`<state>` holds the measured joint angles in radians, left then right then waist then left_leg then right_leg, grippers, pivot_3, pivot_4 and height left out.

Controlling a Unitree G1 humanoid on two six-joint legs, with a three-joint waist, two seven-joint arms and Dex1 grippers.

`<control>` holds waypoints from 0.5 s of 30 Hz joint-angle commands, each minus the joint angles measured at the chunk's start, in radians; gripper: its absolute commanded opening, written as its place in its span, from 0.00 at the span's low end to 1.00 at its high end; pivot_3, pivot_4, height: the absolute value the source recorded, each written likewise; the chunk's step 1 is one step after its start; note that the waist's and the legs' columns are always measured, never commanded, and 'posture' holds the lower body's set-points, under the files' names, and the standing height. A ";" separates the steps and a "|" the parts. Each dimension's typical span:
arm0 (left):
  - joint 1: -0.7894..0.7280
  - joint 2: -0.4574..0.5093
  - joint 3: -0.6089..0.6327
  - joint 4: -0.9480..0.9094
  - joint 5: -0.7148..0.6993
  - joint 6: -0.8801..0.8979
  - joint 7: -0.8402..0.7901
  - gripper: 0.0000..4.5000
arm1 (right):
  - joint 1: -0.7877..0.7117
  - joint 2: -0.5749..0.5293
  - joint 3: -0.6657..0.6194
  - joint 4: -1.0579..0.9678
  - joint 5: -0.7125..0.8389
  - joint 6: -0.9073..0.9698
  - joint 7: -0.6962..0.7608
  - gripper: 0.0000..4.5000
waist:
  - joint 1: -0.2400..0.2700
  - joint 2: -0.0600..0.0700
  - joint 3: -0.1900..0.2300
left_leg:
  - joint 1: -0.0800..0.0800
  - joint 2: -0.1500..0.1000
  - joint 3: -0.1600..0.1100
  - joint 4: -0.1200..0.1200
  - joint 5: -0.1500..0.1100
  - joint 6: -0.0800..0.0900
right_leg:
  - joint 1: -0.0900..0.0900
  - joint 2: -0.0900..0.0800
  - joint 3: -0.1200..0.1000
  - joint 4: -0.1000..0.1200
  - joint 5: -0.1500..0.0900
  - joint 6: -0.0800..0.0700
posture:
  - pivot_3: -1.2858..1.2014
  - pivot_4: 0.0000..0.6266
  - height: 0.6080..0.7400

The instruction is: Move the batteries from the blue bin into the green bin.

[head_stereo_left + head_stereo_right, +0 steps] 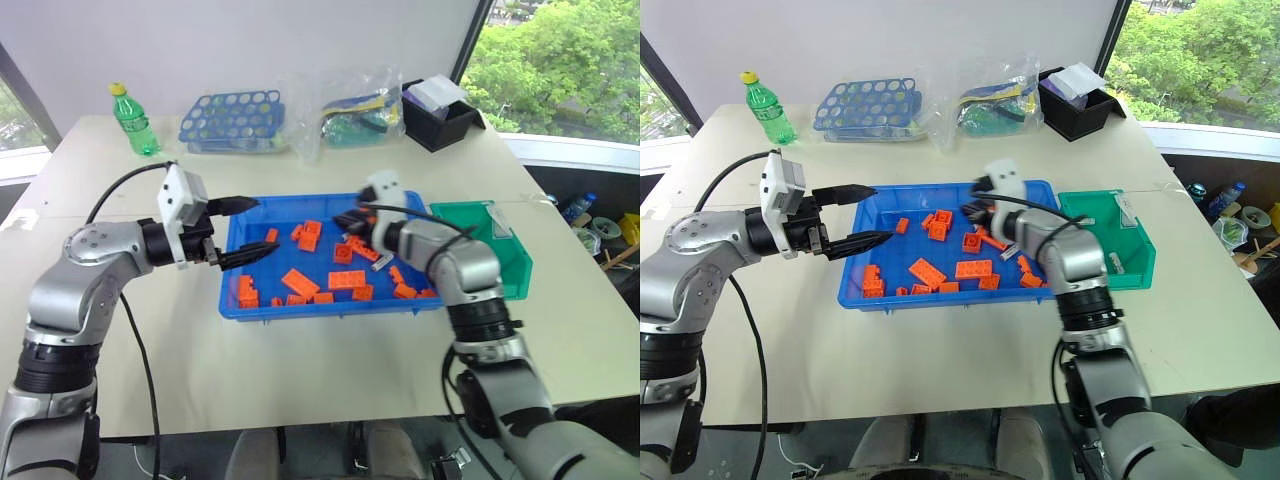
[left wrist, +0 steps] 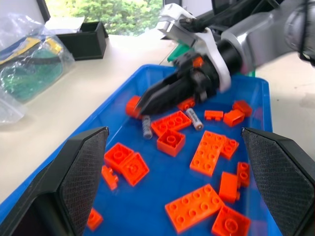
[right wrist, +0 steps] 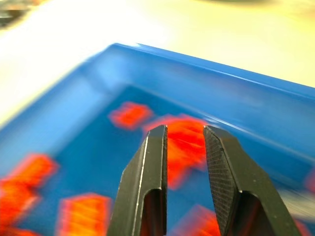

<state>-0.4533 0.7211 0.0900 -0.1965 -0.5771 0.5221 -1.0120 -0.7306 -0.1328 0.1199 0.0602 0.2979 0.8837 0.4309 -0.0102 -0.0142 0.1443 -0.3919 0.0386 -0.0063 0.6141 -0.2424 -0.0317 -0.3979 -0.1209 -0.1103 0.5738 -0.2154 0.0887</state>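
Two batteries lie flat on the floor of the blue bin (image 1: 320,311) among well over a dozen orange bricks (image 2: 170,123). The nearer battery (image 2: 146,127) sits just past the right gripper (image 2: 143,102) tips, its length roughly crosswise to them; the other battery (image 2: 195,118) lies under that wrist. The right fingers stand narrowly apart, empty. The left gripper (image 1: 265,225) gapes wide at the bin's left rim, farther off. The green bin (image 1: 515,265) waits just right of the blue one.

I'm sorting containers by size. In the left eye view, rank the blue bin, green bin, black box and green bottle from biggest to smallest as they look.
1. Blue bin
2. Green bin, partly hidden by the right arm
3. Black box
4. Green bottle
The box and bottle stand farther from the camera, so their real sizes are less sure.
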 commanded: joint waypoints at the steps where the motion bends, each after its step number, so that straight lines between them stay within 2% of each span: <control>1: -0.030 0.001 0.007 0.000 0.001 -0.009 0.002 1.00 | -0.023 0.012 0.023 -0.040 -0.023 -0.012 -0.027 0.25 | 0.004 0.000 0.000 | 0.000 0.000 -0.001 0.001 0.000 0.000 | -0.002 0.000 0.000 0.000 0.000 0.000 | 0.52 0.24 0.87; 5: -0.037 0.002 0.003 0.016 0.007 -0.018 -0.007 1.00 | -0.006 -0.010 0.010 -0.080 -0.007 0.021 -0.020 0.25 | 0.005 0.000 0.000 | 0.000 -0.001 -0.001 0.002 0.000 0.000 | -0.003 0.000 0.000 -0.002 0.000 0.000 | 0.52 0.24 0.87; 6: -0.038 0.001 0.002 0.018 0.008 -0.019 -0.008 1.00 | 0.002 -0.032 0.007 -0.095 -0.006 0.033 -0.013 0.37 | 0.004 0.000 0.000 | -0.001 0.000 -0.001 0.001 0.000 0.000 | -0.004 0.000 0.000 -0.002 0.000 0.000 | 0.52 0.24 0.87; 7: -0.039 0.000 0.000 0.020 0.010 -0.021 -0.009 1.00 | 0.008 -0.060 0.010 -0.107 -0.016 0.038 -0.008 0.42 | 0.003 0.000 0.000 | -0.001 0.000 -0.001 0.001 0.000 0.000 | -0.004 0.000 0.000 -0.002 0.000 0.000 | 0.52 0.24 0.87; 11: -0.045 -0.012 -0.010 0.026 0.014 -0.027 -0.011 1.00 | 0.036 -0.246 0.022 -0.151 -0.041 0.030 0.083 0.86 | 0.007 0.000 0.000 | -0.001 -0.001 -0.001 0.001 0.000 0.000 | -0.004 0.000 0.000 -0.001 0.000 -0.001 | 0.52 0.24 0.87; 15: -0.047 -0.024 -0.021 0.031 0.019 -0.033 -0.015 1.00 | 0.072 -0.463 0.041 -0.144 -0.022 0.032 0.265 0.86 | 0.003 -0.001 0.000 | -0.001 -0.001 0.000 0.001 0.000 0.000 | -0.001 0.000 0.000 -0.002 0.000 0.000 | 0.52 0.24 0.87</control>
<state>-0.4850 0.6981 0.0607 -0.1545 -0.5597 0.5110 -1.0225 -0.6652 -0.5320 0.1590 -0.0492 0.2625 0.9241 0.6070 -0.0067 -0.0156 0.1440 -0.3926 0.0378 -0.0064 0.6150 -0.2423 -0.0318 -0.3975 -0.1210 -0.1099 0.5717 -0.2158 0.0886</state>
